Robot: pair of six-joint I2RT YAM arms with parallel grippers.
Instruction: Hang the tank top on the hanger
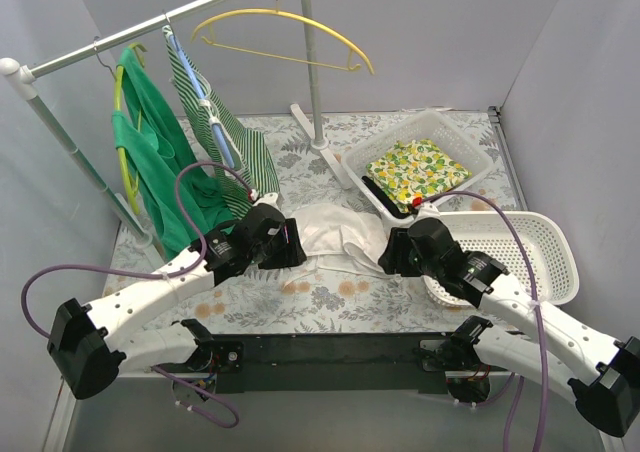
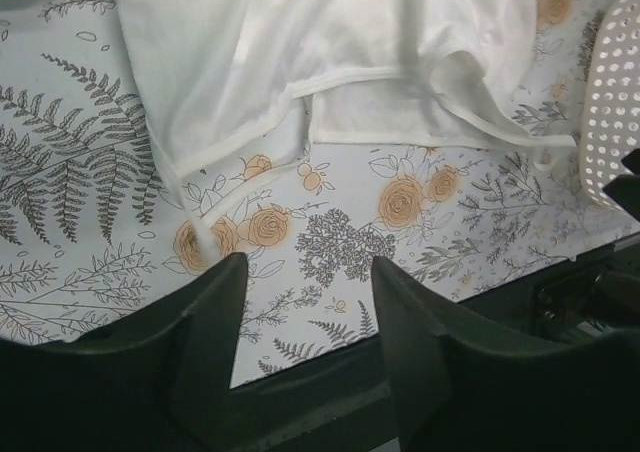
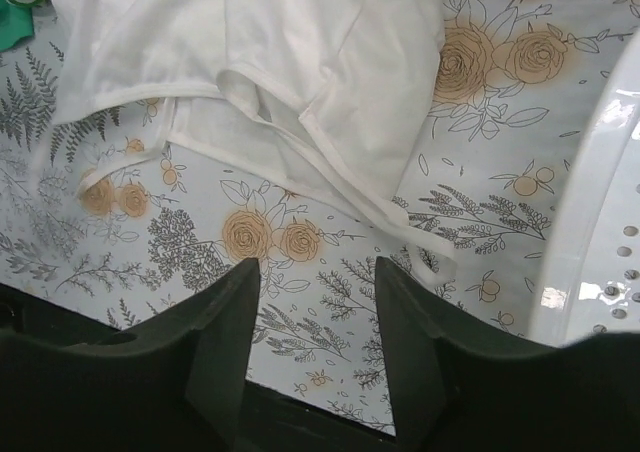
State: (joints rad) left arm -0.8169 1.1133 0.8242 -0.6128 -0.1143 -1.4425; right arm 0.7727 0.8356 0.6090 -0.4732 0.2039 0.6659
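A: Well, starting big: see a floral tablecloth [image 1: 340, 297] filling the middle of the overhead view, and a clothes rail [image 1: 130, 32] slanting across the upper left.

B: Agreed. Next down, spot a white laundry basket [image 1: 545, 242] at the right, then a smaller basket [image 1: 455, 132] above it holding a lemon-print cloth [image 1: 418, 170].

A: And on the rail?

B: Counting three: a green garment [image 1: 150, 162] at far left, a striped garment [image 1: 255, 157] on a blue hanger [image 1: 215, 112] beside it, then the hanger [image 1: 300, 22], yellow and bare, hooked near the rail's high end at top centre.

A: So not yet dressed. Where to look for the tank top [image 1: 335, 234]?

B: Dead centre of the overhead frame, crumpled on the cloth between the two arms. Fills the upper part of both wrist views too, hems and straps rumpled.

A: Gripped at all?

B: No. Find the left gripper [image 2: 305, 272] just left of it, spread wide and empty, tips over bare cloth short of the hem. Find the right gripper [image 3: 318, 272] just right of it, likewise spread, holding nothing.

A: Judging progress, then?

B: Barely begun, by the look of it. Left to do: pinch the fabric, lift, carry toward the top of the frame, slip a strap over each end of the arc. Well apart from the hanger at present.
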